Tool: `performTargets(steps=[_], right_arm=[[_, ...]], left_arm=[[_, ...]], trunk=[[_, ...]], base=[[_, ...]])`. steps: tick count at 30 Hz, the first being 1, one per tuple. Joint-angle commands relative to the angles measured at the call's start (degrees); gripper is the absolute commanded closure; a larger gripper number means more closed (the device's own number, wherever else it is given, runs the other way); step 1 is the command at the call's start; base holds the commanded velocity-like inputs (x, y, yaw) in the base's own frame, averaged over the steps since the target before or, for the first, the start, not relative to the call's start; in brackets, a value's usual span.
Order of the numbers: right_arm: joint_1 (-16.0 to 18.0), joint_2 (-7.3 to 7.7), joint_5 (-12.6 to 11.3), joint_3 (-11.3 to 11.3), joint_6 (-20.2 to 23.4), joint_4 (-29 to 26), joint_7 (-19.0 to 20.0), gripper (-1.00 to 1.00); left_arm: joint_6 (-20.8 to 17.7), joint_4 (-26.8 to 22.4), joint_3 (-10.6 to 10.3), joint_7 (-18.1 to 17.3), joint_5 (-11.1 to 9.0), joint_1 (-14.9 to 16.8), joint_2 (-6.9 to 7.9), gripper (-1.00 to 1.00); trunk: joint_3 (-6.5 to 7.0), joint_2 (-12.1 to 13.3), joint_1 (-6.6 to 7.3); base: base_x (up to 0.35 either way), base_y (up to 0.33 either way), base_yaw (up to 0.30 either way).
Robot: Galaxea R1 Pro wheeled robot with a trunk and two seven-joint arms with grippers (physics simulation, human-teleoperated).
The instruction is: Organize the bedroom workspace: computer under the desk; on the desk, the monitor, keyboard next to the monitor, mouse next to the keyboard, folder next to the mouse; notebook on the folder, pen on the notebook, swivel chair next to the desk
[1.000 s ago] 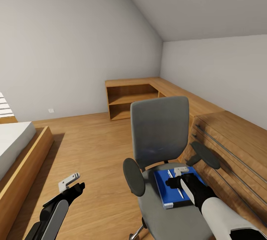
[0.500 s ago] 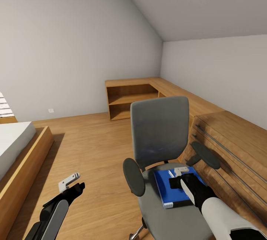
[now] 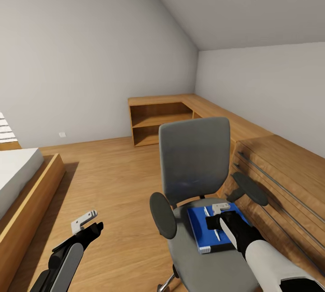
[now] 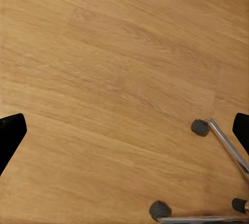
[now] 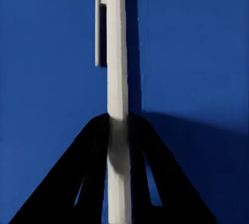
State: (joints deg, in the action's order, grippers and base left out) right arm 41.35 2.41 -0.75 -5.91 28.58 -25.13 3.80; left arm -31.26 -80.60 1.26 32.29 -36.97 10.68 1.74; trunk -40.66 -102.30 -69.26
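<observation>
- Swivel chair (image 3: 194, 165) stands beside a low oak shelving unit (image 3: 180, 113), seat toward the robot.
- Blue folder (image 3: 205, 233) lies flat on the chair seat, white edge stripe nearest the seat's front.
- White pen (image 5: 116, 94) rests lengthwise on the blue surface.
- Right gripper (image 3: 215, 223) is down on the folder; the right wrist view shows its two dark fingers (image 5: 93, 177) closed against the pen's sides.
- Left gripper (image 3: 92, 225) hangs over bare wood floor (image 4: 104, 79), jaws apart, holding nothing; chrome chair legs and casters (image 4: 199, 127) nearby.

pen (image 5: 117, 105) lower end cut off, swivel chair (image 3: 194, 165) base cropped
</observation>
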Motion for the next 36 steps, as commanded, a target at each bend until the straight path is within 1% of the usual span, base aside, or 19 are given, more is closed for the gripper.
performTargets(steps=[1,26,36], right_arm=[[0.0,0.05,-0.9,-0.3,0.3,0.3,0.2,1.00],[0.0,0.05,-0.9,-0.3,0.4,0.3,0.2,1.00],[0.0,0.05,-0.9,-0.3,0.4,0.3,0.2,1.00]], left_arm=[[-0.1,-0.1,0.0,0.5,-0.6,0.0,0.02,-1.00],[-0.1,-0.1,0.0,0.4,-0.6,0.0,0.02,-1.00],[0.0,-0.1,0.0,0.4,-0.6,0.0,0.02,-1.00]], trunk=[[-0.07,0.0,0.00],[-0.07,0.0,0.00],[1.73,4.0,2.20]], base=[[0.000,0.000,0.000],[0.000,0.000,0.000],[0.000,0.000,0.000]])
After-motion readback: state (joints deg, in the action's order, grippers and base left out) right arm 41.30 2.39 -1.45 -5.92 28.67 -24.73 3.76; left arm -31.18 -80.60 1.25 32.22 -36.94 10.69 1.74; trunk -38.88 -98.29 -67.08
